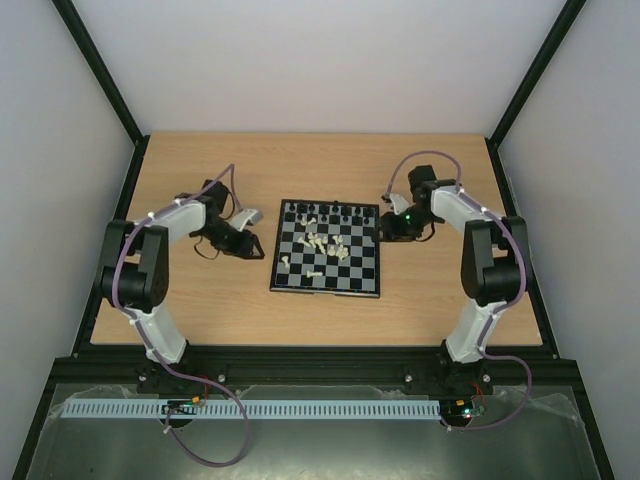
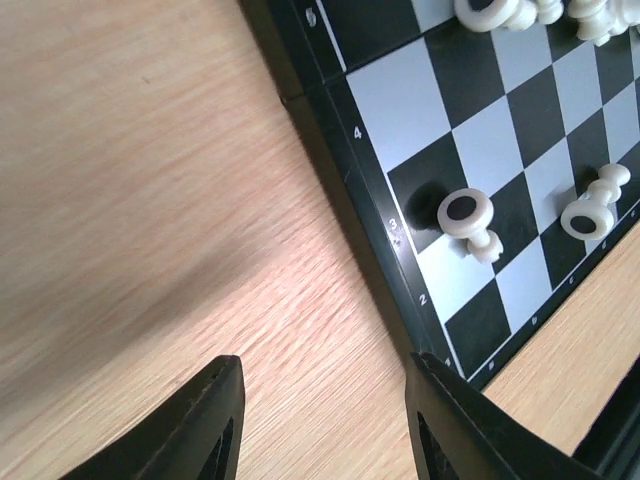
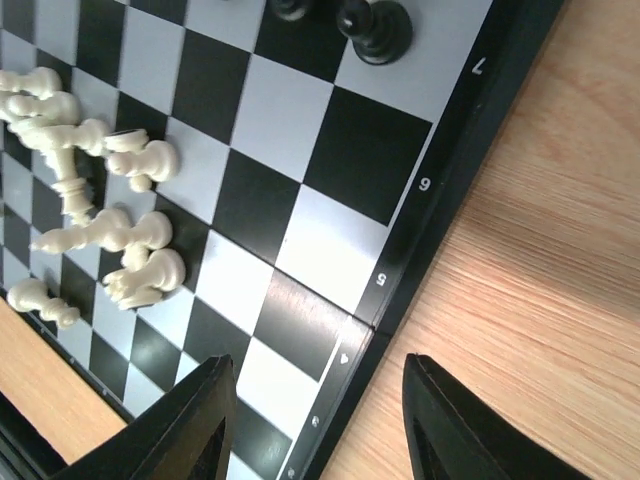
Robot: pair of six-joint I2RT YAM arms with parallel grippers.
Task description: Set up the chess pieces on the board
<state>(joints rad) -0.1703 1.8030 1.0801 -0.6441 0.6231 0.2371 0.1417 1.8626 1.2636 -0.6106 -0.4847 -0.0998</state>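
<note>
The board (image 1: 357, 283) lies mid-table, with black chess pieces (image 1: 330, 210) standing along its far rows and cream-white chess pieces (image 1: 322, 243) lying toppled in a loose heap near the middle. My left gripper (image 1: 252, 246) is open and empty just off the board's left edge; in its wrist view (image 2: 322, 425) it hovers over bare wood beside the board's border (image 2: 370, 225), with two fallen white pieces (image 2: 468, 215) beyond. My right gripper (image 1: 384, 232) is open and empty at the board's right edge; in its wrist view (image 3: 318, 425) it straddles the border (image 3: 415, 265), with white pieces (image 3: 140, 255) to the left.
The wooden table (image 1: 200, 310) is enclosed by white walls and a black frame (image 1: 100, 80). A black pawn (image 3: 375, 30) stands at the board's corner near the right gripper. Both arm bases sit at the near edge.
</note>
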